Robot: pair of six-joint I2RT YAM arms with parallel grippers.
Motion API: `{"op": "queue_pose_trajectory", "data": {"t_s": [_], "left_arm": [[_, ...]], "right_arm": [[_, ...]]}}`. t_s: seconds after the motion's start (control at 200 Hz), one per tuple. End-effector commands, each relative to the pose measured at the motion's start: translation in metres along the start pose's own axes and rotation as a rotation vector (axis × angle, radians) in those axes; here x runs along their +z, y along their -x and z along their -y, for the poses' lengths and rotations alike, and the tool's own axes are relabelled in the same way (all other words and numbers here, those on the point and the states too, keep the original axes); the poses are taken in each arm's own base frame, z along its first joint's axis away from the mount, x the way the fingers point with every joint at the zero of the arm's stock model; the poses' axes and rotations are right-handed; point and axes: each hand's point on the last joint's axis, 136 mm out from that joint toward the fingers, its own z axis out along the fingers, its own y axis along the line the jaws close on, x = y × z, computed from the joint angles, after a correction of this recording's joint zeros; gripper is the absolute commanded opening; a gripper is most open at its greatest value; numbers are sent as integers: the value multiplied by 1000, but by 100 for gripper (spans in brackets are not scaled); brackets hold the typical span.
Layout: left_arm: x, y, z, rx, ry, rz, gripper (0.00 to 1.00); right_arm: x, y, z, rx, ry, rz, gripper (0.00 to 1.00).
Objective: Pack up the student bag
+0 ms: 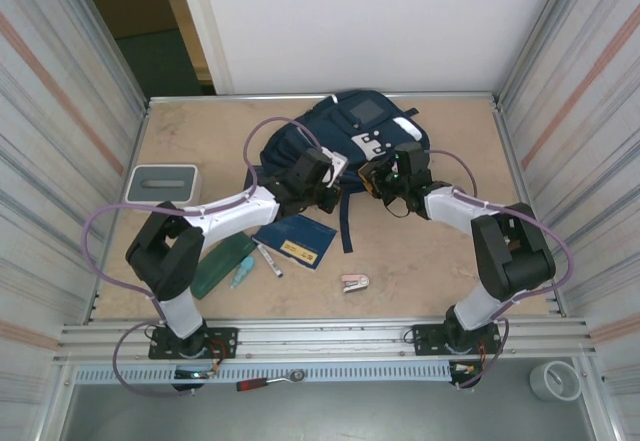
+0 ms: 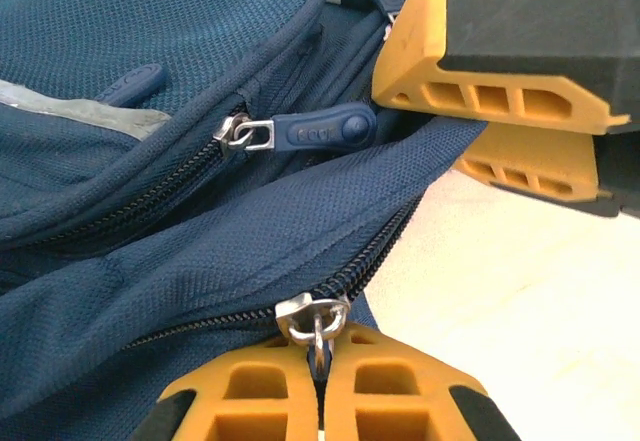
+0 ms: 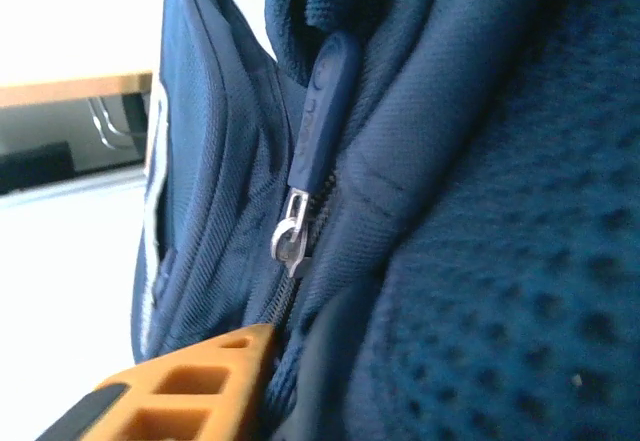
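Plywood table (image 1: 430, 261) inside a metal-walled cell, navy student bag (image 1: 300, 141) lying at far centre, left gripper (image 2: 318, 361) clamped on the bag's metal zipper pull (image 2: 318, 319), right gripper (image 1: 385, 174) pressed against bag fabric just beside, its grip impossible to tell, grey-white box (image 1: 163, 183) well apart at left.

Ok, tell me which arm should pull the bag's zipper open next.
Left. The left gripper has its jaws shut on the student bag's zipper ring; the right gripper sits beside another pull tab, not holding it.
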Motion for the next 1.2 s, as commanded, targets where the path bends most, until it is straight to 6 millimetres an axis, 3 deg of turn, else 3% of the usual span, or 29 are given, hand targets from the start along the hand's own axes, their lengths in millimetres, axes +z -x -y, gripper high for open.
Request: {"op": "queue_pose_trajectory", "data": {"t_s": [0.0,0.155,0.381,0.571,0.741,0.977,1.062,1.197], "left_arm": [[-28,35,0,29,7,131,0],[-38,34,-16,49,55,130,0],[-59,33,-50,36,126,153,0],[-75,28,-77,-3,171,167,0],[-82,25,-94,-24,200,157,0],[-84,12,-91,-32,176,122,0],[-82,10,-74,-39,85,115,0],[-78,19,-39,-33,-35,131,0]], "right_arm": [[1,9,-26,-32,53,20,16],[-5,17,-26,-40,67,24,0],[-23,32,-47,-94,130,-4,0],[-55,54,-67,-150,181,23,0],[-79,60,-69,-206,162,18,0],[-101,72,-46,-225,110,-11,0],[-107,78,-35,-225,78,-9,0],[-97,82,-33,-221,60,-38,1]]}}
